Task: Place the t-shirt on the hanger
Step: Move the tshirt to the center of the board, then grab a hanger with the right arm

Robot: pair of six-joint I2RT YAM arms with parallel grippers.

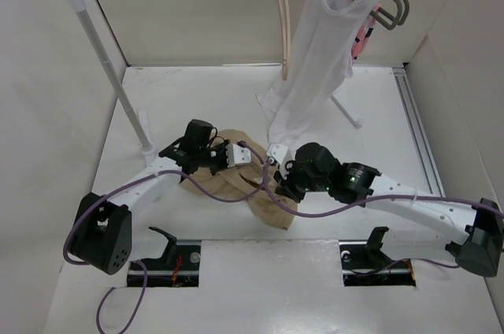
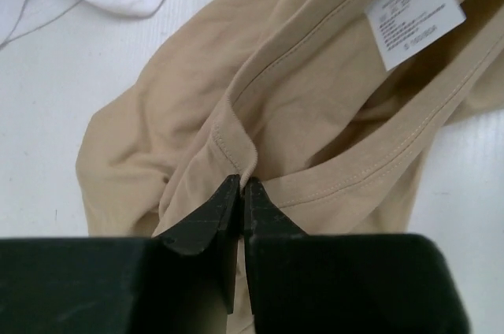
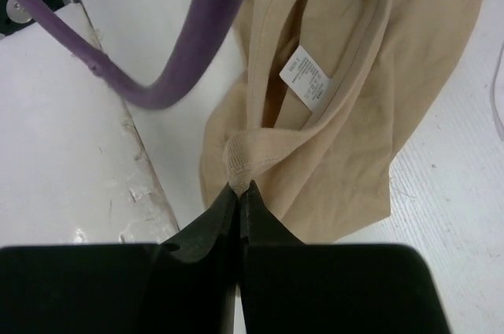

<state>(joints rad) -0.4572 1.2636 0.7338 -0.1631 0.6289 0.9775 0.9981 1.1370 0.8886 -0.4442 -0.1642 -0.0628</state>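
The left gripper point(image 2: 240, 186) and right gripper point(image 3: 239, 190) each pinch the t-shirt point(image 1: 236, 180) by its collar. It lies crumpled on the table point(image 1: 197, 98). The grasp looks made; next, open the right gripper and grip the t-shirt anew.

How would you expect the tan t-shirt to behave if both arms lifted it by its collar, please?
Probably floppy: the t-shirt lies in soft folds, so it should sag between the left fingers and right fingers. Likely light: the cloth looks thin. The ribbed collar may stretch under the pinch.
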